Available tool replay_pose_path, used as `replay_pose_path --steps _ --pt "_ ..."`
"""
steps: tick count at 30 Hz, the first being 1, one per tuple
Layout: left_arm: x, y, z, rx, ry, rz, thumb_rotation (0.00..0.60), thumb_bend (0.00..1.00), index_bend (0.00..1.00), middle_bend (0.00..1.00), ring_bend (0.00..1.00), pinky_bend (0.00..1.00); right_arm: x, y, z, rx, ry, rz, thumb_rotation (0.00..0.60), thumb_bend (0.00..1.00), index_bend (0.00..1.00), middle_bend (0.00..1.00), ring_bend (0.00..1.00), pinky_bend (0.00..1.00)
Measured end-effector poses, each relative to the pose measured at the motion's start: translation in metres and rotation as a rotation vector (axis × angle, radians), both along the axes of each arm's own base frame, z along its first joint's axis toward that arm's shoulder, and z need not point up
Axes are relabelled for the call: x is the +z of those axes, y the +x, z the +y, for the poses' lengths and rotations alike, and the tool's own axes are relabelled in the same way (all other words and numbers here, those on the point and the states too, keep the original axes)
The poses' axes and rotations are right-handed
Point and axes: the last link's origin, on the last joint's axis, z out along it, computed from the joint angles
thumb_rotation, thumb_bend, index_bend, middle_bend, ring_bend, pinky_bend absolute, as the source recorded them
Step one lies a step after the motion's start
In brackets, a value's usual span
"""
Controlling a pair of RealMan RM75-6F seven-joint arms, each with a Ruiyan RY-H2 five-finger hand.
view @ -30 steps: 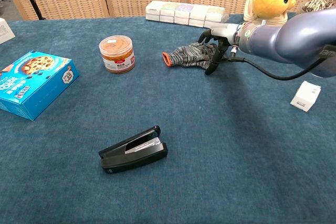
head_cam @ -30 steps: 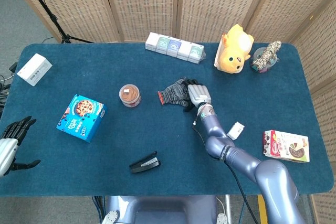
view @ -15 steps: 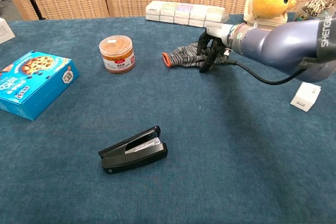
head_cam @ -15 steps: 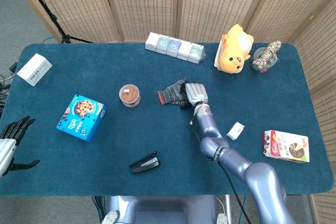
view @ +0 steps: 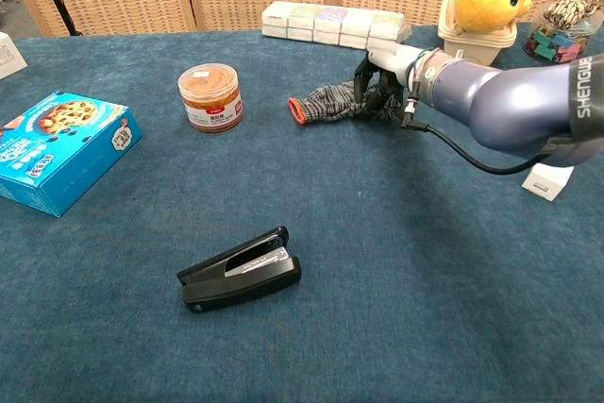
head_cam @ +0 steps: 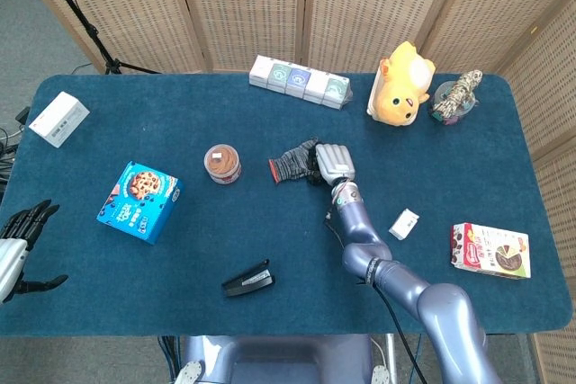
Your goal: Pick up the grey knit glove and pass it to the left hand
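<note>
The grey knit glove (head_cam: 290,164) (view: 326,103), with an orange cuff pointing left, lies flat on the blue table (head_cam: 270,222) near its middle. My right hand (head_cam: 331,161) (view: 382,73) sits on the glove's right end. Its dark fingers (view: 370,92) curl down into the knit and grip it. That end of the glove is hidden under the hand. My left hand (head_cam: 18,245) hovers over the table's left edge, fingers spread and holding nothing. It shows in the head view only.
An orange-lidded jar (head_cam: 222,163) stands just left of the glove. A blue cookie box (head_cam: 139,201) and a black stapler (head_cam: 247,279) lie between the glove and my left hand. A row of white boxes (head_cam: 300,81) and a yellow plush (head_cam: 401,84) sit behind.
My right hand has slid left over the glove and its fingers have curled in on the knit. The glove shifted slightly left. The left hand barely moved.
</note>
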Motion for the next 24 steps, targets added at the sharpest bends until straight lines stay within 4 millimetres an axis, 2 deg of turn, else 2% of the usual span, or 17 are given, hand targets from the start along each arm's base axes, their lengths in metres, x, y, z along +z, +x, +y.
replay_pose_path --steps 13,19,24 --pt "-0.002 0.001 -0.001 -0.004 -0.001 0.004 0.600 0.02 0.00 0.00 0.00 0.00 0.016 0.004 0.007 0.089 -0.081 -0.087 0.600 0.43 0.59 0.58 0.50 0.61" --pt "-0.005 0.002 0.000 -0.008 -0.019 0.005 0.600 0.02 0.00 0.00 0.00 0.00 0.031 0.004 0.012 0.136 -0.112 -0.117 0.600 0.43 0.59 0.58 0.50 0.61" --pt "-0.011 0.007 0.008 -0.037 -0.045 0.002 0.600 0.02 0.00 0.00 0.00 0.00 0.047 0.005 0.024 0.189 -0.120 -0.151 0.600 0.43 0.59 0.58 0.50 0.61"
